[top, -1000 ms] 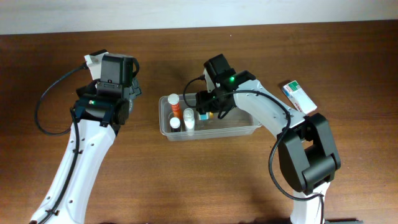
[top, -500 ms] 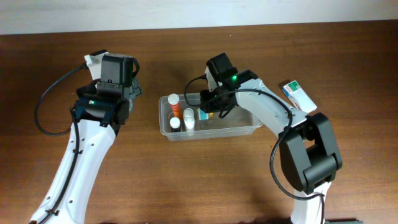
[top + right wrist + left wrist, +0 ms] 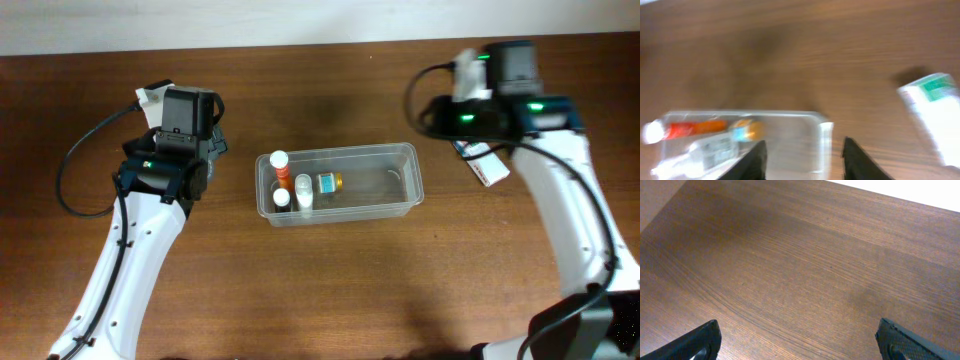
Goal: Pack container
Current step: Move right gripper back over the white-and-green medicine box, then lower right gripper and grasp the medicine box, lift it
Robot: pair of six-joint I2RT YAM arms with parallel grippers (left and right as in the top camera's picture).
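Note:
The clear plastic container [image 3: 385, 150] sits mid-table and shows blurred in the right wrist view [image 3: 822, 127]. At its left end are an orange bottle [image 3: 281, 170], two white bottles [image 3: 303, 192] and a small amber bottle with a blue label [image 3: 329, 183]. My right gripper [image 3: 437, 110] is raised off the container's right end, toward the back. Its fingers [image 3: 804, 159] are open and empty. My left gripper [image 3: 188, 108] is left of the container, open and empty over bare wood [image 3: 800, 345].
A white-and-green box [image 3: 488, 163] lies on the table at the right, partly under my right arm, and also shows in the right wrist view [image 3: 932, 110]. The right half of the container holds nothing. A cable loops off my left arm.
My right gripper has lifted out of the container and swung up and to the right, leaving the amber bottle lying inside. The left arm has not moved.

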